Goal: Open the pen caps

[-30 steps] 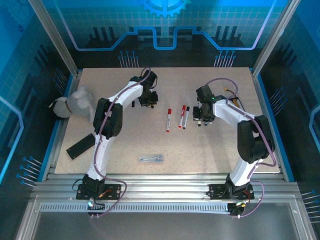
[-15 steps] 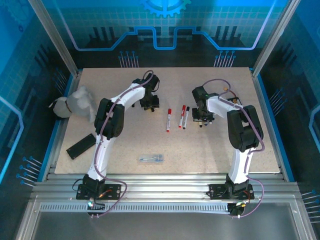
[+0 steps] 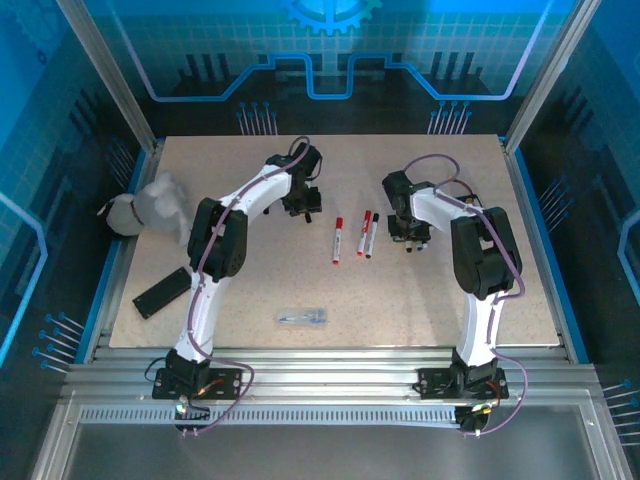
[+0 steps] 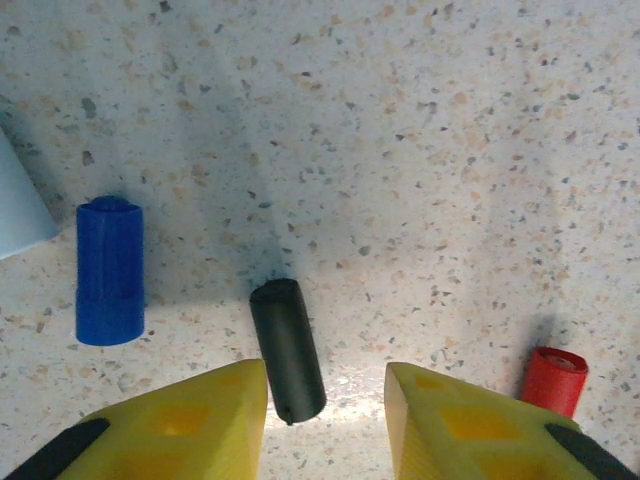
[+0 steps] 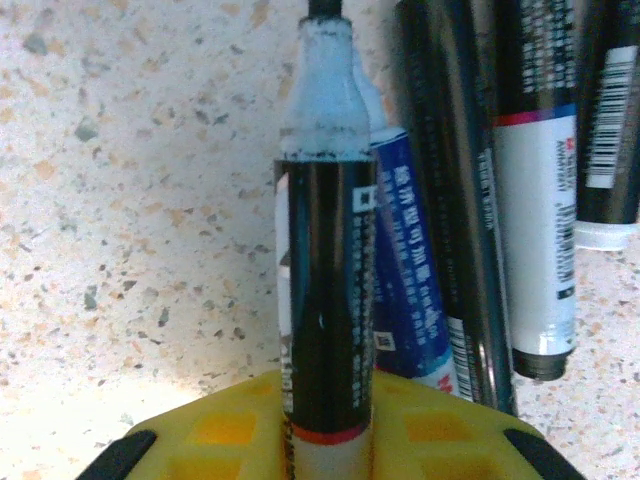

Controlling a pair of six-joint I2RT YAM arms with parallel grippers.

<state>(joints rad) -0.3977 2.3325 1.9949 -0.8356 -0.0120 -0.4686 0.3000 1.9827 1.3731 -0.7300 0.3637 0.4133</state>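
In the left wrist view a black pen cap (image 4: 288,350) lies on the table between my left gripper's (image 4: 325,405) open yellow fingers, close to the left one. A blue cap (image 4: 110,272) lies to its left and a red cap (image 4: 553,380) to its right. My right gripper (image 5: 325,410) is shut on a dark-barrelled pen (image 5: 325,290) whose pale uncapped tip points away. Several uncapped pens (image 5: 450,180) lie beside it on the right. From above, the left gripper (image 3: 303,208) and right gripper (image 3: 412,238) flank three capped pens (image 3: 364,233).
A clear crumpled wrapper (image 3: 302,316) lies near the front middle. A flat black piece (image 3: 161,291) rests at the front left, and a white bundle (image 3: 150,205) sits at the left edge. A white object (image 4: 18,200) pokes in at the left wrist view's edge.
The right arm's elbow has swung inward and its gripper has shifted slightly right with the pen. The left gripper has edged a little to the right.
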